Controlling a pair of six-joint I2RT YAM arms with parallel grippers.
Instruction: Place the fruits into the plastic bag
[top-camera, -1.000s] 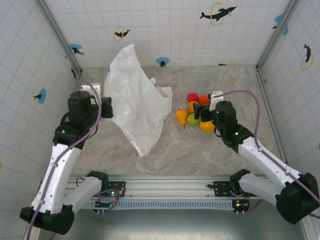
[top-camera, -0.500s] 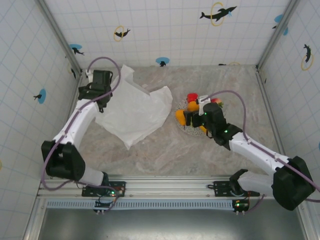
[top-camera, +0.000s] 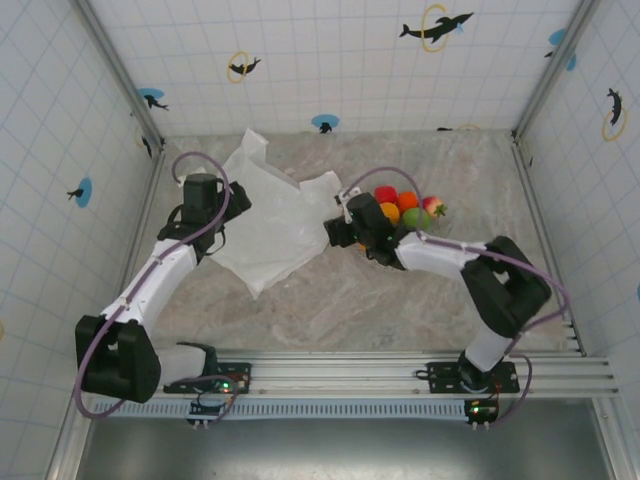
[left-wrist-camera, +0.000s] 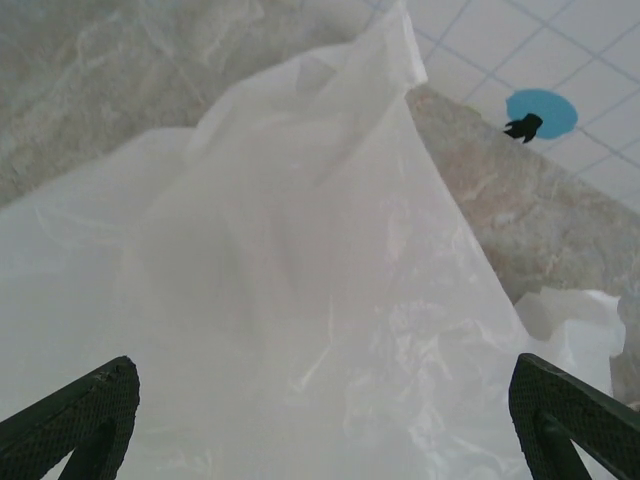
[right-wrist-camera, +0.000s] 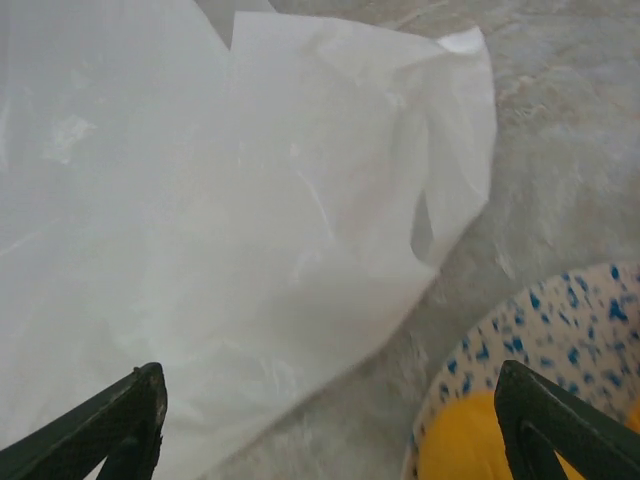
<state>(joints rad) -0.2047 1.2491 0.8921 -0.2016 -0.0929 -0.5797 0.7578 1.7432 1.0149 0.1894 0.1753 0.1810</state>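
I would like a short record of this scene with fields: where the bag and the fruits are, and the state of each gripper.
bag: white translucent plastic bag, lying crumpled on the marble table
fruits: red, orange and green round fruits, piled on the blue-speckled round plate, beside the bag
left gripper: open, above the bag
right gripper: open, over the bag's edge near the plate

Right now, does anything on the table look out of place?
The plastic bag lies flat and crumpled on the table, with no open mouth visible; the fruits are piled beside it, not inside.
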